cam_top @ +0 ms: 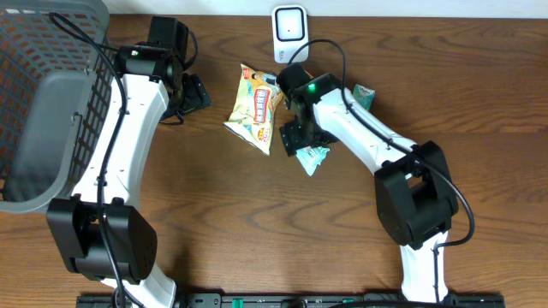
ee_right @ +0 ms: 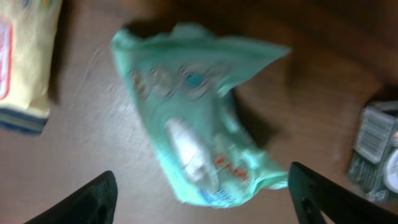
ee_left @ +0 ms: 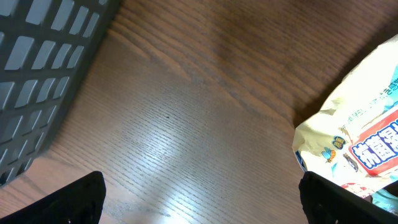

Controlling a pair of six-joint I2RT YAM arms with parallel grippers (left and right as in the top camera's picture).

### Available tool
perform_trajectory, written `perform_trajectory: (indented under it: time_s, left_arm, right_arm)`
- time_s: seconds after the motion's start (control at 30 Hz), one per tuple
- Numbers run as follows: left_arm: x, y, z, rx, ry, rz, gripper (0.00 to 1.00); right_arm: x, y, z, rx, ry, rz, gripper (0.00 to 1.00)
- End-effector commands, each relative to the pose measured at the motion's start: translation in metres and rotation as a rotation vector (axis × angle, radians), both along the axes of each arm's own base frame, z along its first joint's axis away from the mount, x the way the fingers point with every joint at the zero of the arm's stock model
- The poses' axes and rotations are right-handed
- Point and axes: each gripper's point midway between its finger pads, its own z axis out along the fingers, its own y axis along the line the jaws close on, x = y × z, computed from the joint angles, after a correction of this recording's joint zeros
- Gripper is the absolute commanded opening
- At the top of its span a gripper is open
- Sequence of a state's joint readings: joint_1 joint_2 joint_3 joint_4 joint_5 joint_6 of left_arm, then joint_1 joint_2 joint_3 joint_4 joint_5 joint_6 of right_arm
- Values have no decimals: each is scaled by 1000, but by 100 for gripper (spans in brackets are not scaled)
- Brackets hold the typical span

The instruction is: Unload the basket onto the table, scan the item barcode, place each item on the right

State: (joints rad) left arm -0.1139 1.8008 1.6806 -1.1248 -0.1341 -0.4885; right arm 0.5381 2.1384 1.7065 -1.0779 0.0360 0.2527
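A crumpled teal packet (cam_top: 312,159) lies on the wooden table just below the right arm's wrist. In the right wrist view the teal packet (ee_right: 199,124) is blurred and rests on the wood, its lower end between the wide-apart fingers of my right gripper (ee_right: 202,175), which is open and not touching it. The white scanner (cam_top: 289,30) stands at the table's far edge. My left gripper (cam_top: 193,92) is open over bare wood (ee_left: 202,180), left of a yellow snack bag (cam_top: 254,107).
A grey mesh basket (cam_top: 43,103) fills the far left corner, and its wall (ee_left: 43,62) shows in the left wrist view. The yellow bag (ee_left: 354,134) lies right of the left fingers. A small green-and-white packet (cam_top: 364,94) lies right of the right arm.
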Motion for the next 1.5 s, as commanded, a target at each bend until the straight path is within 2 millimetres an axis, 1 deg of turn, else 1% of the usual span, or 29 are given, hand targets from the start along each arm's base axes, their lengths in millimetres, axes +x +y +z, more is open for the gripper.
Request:
perform_trajectory:
  time_s: [0.0, 0.1, 0.2, 0.33, 0.4, 0.43, 0.47, 0.5, 0.53, 0.57, 0.6, 0.63, 0.67, 0.73, 0.8, 0.87, 0.9, 0.93, 0.97, 1.0, 1.03, 1.1, 1.13, 1.23, 1.3, 1.33, 1.37, 1.4, 1.47]
  left_arm:
    - [0, 4, 3, 16, -3, -10, 98]
    - [0, 4, 3, 16, -3, -10, 98]
    - [0, 4, 3, 16, -3, -10, 98]
    - [0, 4, 3, 16, -3, -10, 98]
    - [0, 4, 3, 16, -3, -10, 98]
    - [0, 4, 3, 16, -3, -10, 98]
    - [0, 4, 3, 16, -3, -10, 98]
    - [0, 4, 3, 16, -3, -10, 98]
    - [0, 4, 3, 16, -3, -10, 98]
    - [0, 4, 3, 16, -3, -10, 98]
    - [0, 4, 3, 16, -3, -10, 98]
    - [0, 4, 3, 16, -3, -10, 98]
    - [0, 4, 3, 16, -3, -10, 98]
    - [0, 4, 3, 16, -3, -10, 98]
    - [0, 4, 3, 16, -3, -10, 98]
    - [0, 4, 3, 16, -3, -10, 98]
    - [0, 4, 3, 16, -3, -10, 98]
    - [0, 4, 3, 16, -3, -10, 98]
    - [0, 4, 3, 16, -3, -10, 98]
    - [0, 4, 3, 16, -3, -10, 98]
    - [0, 4, 3, 16, -3, -10, 98]
    - [0, 4, 3, 16, -3, -10, 98]
    - [0, 4, 3, 16, -3, -10, 98]
    - [0, 4, 3, 16, -3, -10, 98]
    - [0, 4, 3, 16, -3, -10, 98]
    - [0, 4, 3, 16, -3, -10, 98]
    - [0, 4, 3, 16, -3, -10, 98]
    - [0, 4, 3, 16, -3, -10, 98]
    - [0, 4, 3, 16, -3, -10, 98]
  right_arm:
    - [11, -6, 2, 87, 19, -3, 85]
    - [9, -1, -1, 216, 72, 51, 86]
    - [7, -3, -12, 307, 100, 41, 85]
    - [-1, 16, -25, 499, 136, 42, 76]
    - [-6, 16, -33, 506, 142, 45, 76]
    - [-8, 17, -36, 506, 144, 47, 72]
    - [-10, 18, -40, 506, 144, 42, 57]
    - [-10, 18, -40, 507, 143, 34, 31]
    - [-9, 19, -40, 509, 141, 29, 23]
    - [-6, 20, -37, 512, 133, 27, 18]
    - [-4, 20, -36, 513, 128, 28, 15]
    - [2, 18, -33, 496, 110, 15, 6]
    - [9, 11, -32, 447, 88, -21, 1]
    - [23, -7, -19, 312, 41, -59, 1]
    - [32, -27, -4, 154, -6, -107, 1]
    - [37, -45, 10, 1, -59, -157, 1]
    - [40, -61, 20, -140, -124, -207, 1]
    - [42, -71, 27, -238, -179, -237, 2]
    - [42, -84, 38, -382, -272, -290, 1]
    - [40, -86, 41, -445, -319, -310, 1]
    - [38, -86, 42, -496, -367, -311, 2]
    - [33, -79, 34, -532, -407, -275, 1]
    - [28, -72, 22, -533, -416, -252, 1]
    - [16, -61, 3, -523, -414, -214, 1]
    - [3, -48, -9, -493, -385, -180, 1]
    - [-2, -41, -12, -473, -368, -167, 4]
    - [-7, -31, -15, -449, -351, -150, 16]
    - [-12, -23, -17, -433, -343, -133, 23]
    - [-18, -14, -18, -415, -332, -115, 24]
